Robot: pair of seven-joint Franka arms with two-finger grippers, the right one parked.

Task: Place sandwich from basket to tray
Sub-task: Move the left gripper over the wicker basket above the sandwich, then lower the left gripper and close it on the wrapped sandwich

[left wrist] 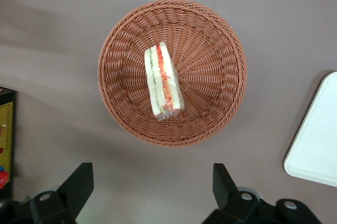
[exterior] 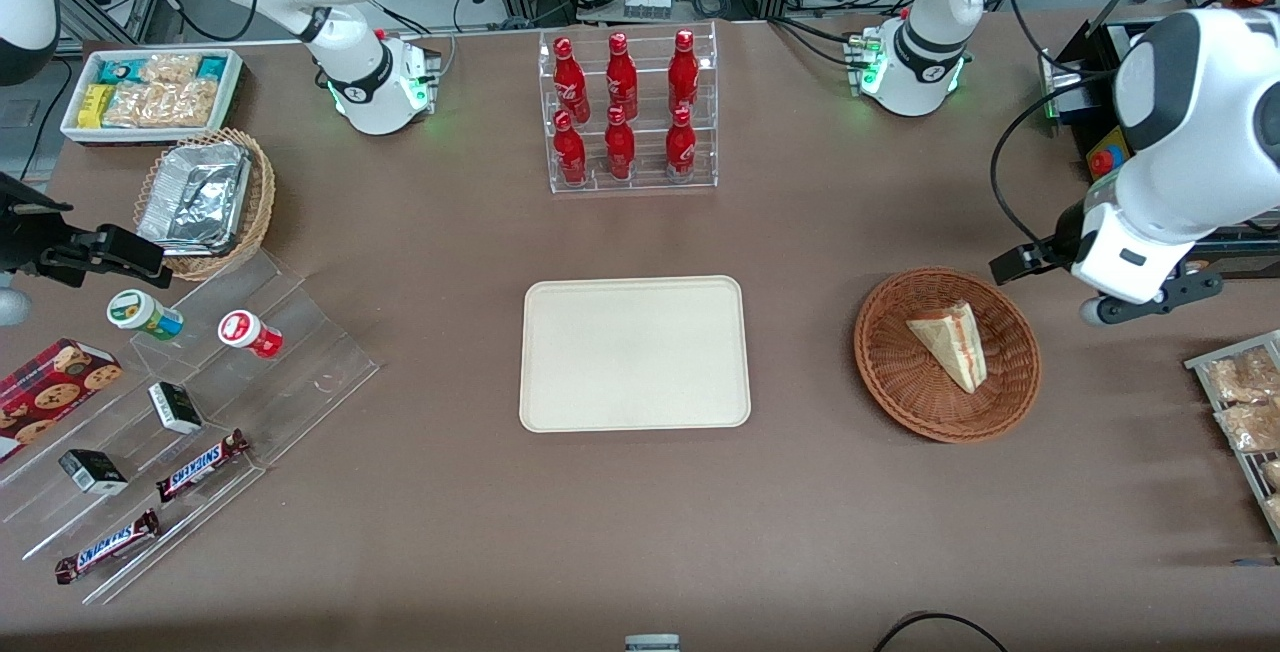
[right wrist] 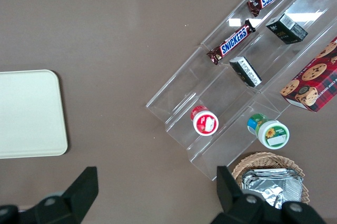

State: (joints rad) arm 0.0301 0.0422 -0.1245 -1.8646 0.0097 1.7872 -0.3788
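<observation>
On the brown desk (right wrist: 116, 34), the cream tray (right wrist: 29, 113) lies well apart from a clear stepped display stand (right wrist: 231, 98) holding two Snickers bars (right wrist: 231, 41), two dark boxes (right wrist: 245, 71), a red-lidded cup (right wrist: 204, 121), a green-lidded cup (right wrist: 269, 130) and a cookie box (right wrist: 310, 84); a tan wicker basket (right wrist: 269, 179) holds foil trays.

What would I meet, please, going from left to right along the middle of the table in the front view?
Clear stepped display stand → tray → basket holding the sandwich → the left arm's open gripper, hovering above the table beside the basket.
</observation>
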